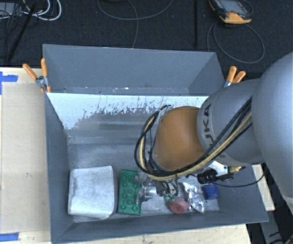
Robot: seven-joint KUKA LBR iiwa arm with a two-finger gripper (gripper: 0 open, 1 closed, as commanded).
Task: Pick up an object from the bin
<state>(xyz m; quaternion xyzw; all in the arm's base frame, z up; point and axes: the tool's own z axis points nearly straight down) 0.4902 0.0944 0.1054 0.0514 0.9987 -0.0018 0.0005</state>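
Grey metal bin [85, 136] over dark floor. We see the gripper [155, 189] low near its front wall, beside a green studded brick [128, 192]. We cannot tell its grip, and nothing looks lifted yet.

The grey metal bin [85, 131] looks matt and scuffed. At seven o'clock, a white square cloth-like pad [91, 191] looks rough. Beside it is a smooth green studded plastic plate [128, 193], and at five o'clock some shiny crinkled silver foil [194, 197].
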